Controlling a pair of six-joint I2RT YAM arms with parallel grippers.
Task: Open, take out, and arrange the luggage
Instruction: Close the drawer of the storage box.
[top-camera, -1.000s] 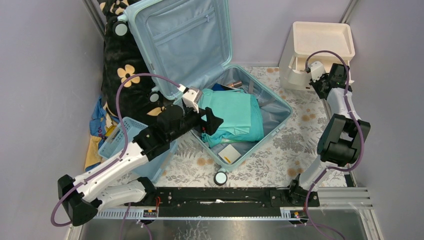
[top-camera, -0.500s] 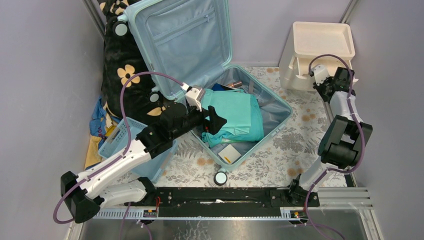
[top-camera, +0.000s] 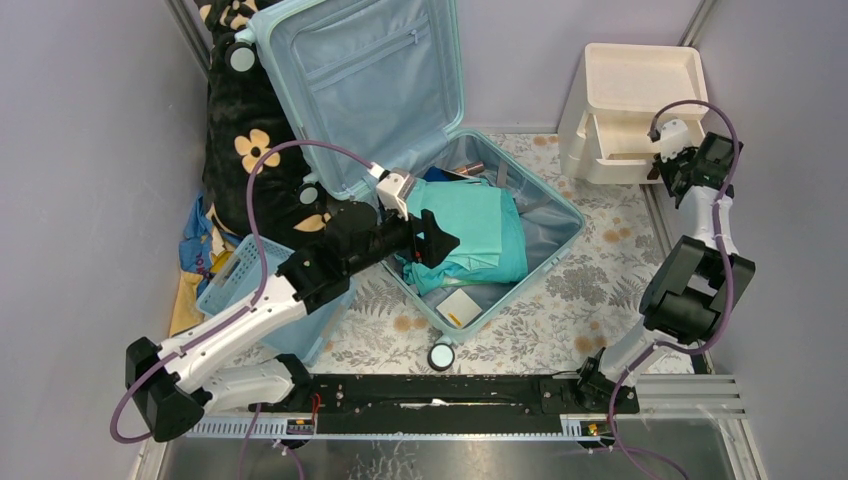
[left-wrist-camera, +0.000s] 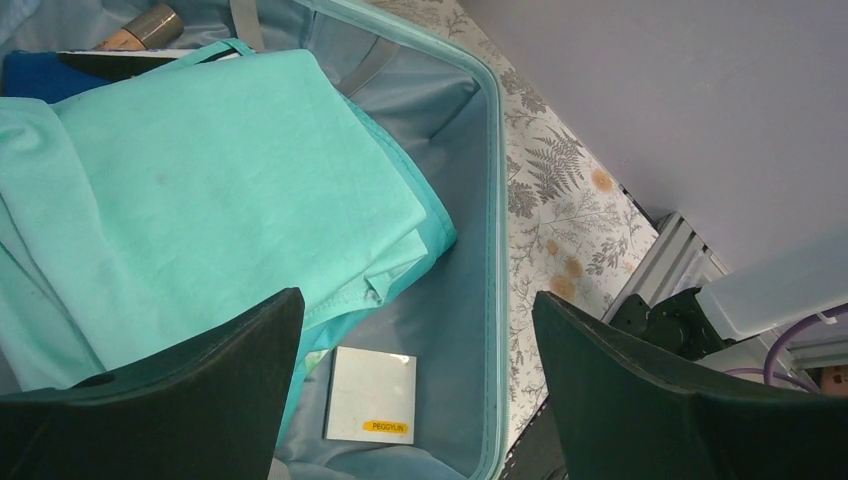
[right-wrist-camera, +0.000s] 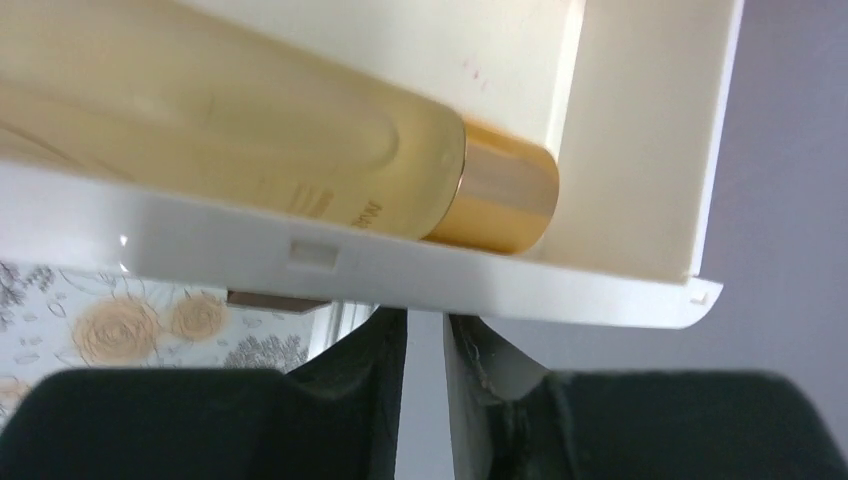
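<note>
We note luggage open, long axis diagonal, wheels away from drawer unit. Left gripper wide, empty. Right gripper just beside drawer unit, barely parted, empty.

We note luggage mid-table, lid raised behind; folded cloth inside, card before it; drawer unit right, basket left.

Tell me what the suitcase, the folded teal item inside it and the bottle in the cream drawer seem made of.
Suitcase: likely rigid plastic by its smooth, moulded aqua rim; grey woven fabric lining. Teal item: soft matte cloth, with creases and a stitched hem. Bottle: translucent yellowish body, frosted glass or plastic, I cannot tell which; cap looks like shiny gold metal or metallised plastic.
</note>
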